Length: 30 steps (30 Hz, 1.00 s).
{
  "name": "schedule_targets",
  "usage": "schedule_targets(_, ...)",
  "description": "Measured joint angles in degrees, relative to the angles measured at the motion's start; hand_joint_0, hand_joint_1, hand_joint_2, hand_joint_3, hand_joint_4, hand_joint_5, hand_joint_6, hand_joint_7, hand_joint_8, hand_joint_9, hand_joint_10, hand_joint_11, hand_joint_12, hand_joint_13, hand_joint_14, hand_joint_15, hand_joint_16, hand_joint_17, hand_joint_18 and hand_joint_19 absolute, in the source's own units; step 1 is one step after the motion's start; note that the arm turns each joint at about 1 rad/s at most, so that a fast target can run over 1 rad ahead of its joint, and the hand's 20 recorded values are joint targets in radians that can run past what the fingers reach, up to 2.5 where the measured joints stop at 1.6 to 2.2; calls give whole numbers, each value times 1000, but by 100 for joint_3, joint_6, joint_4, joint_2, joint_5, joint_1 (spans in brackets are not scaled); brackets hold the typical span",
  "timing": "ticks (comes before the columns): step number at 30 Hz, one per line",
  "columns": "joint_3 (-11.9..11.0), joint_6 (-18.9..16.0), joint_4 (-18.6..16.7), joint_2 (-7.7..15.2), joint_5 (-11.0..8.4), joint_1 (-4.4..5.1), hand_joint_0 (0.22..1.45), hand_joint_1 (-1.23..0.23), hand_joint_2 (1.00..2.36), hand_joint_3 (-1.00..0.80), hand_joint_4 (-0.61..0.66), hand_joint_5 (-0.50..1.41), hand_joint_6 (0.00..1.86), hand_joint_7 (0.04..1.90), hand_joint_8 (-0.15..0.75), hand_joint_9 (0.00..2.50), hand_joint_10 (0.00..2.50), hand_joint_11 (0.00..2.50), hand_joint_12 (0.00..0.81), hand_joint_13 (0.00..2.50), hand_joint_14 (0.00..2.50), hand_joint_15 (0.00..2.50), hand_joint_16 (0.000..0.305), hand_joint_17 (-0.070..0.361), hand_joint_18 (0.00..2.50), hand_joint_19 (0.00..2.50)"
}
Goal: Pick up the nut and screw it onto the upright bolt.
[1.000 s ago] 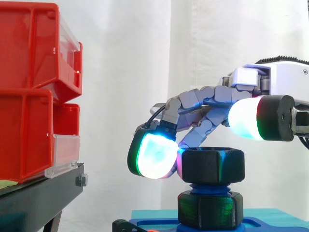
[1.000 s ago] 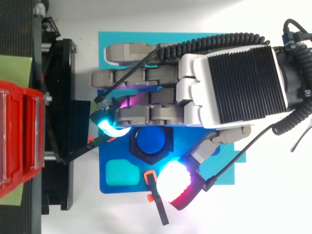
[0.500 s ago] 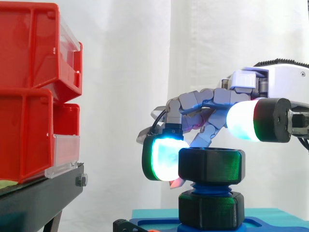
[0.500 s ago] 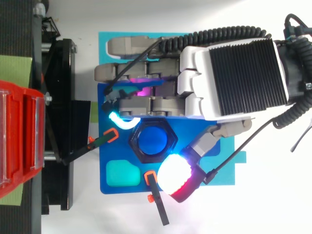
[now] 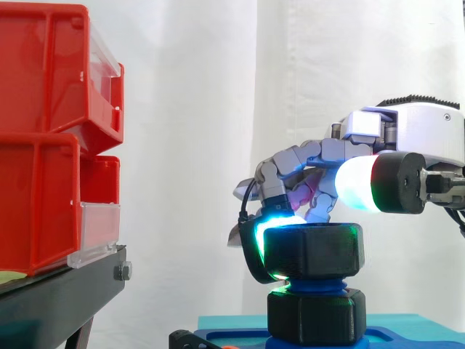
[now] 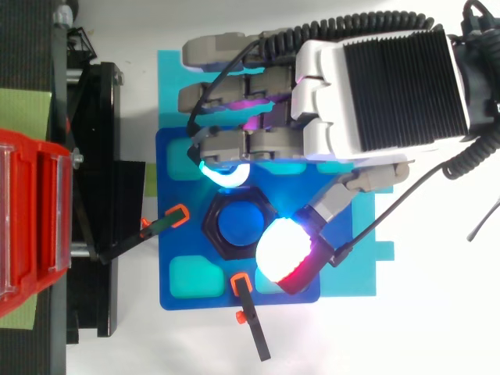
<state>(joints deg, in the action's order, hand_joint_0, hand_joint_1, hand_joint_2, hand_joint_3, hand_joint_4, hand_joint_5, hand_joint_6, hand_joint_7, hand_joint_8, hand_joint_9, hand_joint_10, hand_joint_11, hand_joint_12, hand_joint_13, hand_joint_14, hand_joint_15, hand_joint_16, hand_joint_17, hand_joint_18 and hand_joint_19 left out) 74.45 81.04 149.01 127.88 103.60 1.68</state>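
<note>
Turning the black hexagonal plastic nut (image 5: 312, 251) level and square is what this step calls for, I judge. It sits on top of the blue threaded upright bolt (image 5: 312, 285), with a band of bare thread showing between it and the matching black hexagonal collar (image 5: 316, 316) beneath. The hand (image 6: 375, 86) is curled about the nut: a cyan-green glowing fingertip pad (image 5: 263, 236) presses one side face, while the white-and-red thumb pad (image 6: 280, 251) hovers slightly above the opposite corner. Even rotation with light downward pressure should guard against cross-threading — a slipping pad would turn nothing. Nut and collar look matte and finely ridged, with crisp facets; the flat blue base plate (image 6: 176, 250) lies on a teal mat (image 6: 176, 86).
</note>
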Motion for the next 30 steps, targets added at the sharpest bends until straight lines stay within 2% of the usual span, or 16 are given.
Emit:
schedule_targets(5,0,1,-3,0,69,-79,528,-202,1000,-500,129,83,538,1411,207,1317,0,0,159,800,0,0,10,22,386,0)
schedule_targets(11,-6,7,-56,0,256,-206,521,-190,1000,-500,106,75,501,1466,221,1294,0,0,165,771,0,0,12,26,361,0)
schedule_targets(15,-29,2,-192,0,411,-269,514,-177,1000,-500,161,32,504,1295,224,1230,0,0,180,721,0,0,15,34,302,0)
schedule_targets(20,-158,0,-259,0,529,-302,511,-172,1000,-500,228,-9,505,1104,221,1189,0,0,192,702,0,0,20,45,284,0)
schedule_targets(23,-213,1,-285,0,554,-303,508,-169,1000,-500,253,-38,504,955,216,1145,0,0,202,694,0,0,21,48,293,0)
schedule_targets(30,-234,30,-294,1,532,-249,500,-161,1000,-500,202,-72,503,762,197,1051,0,0,213,620,0,0,25,56,239,0)
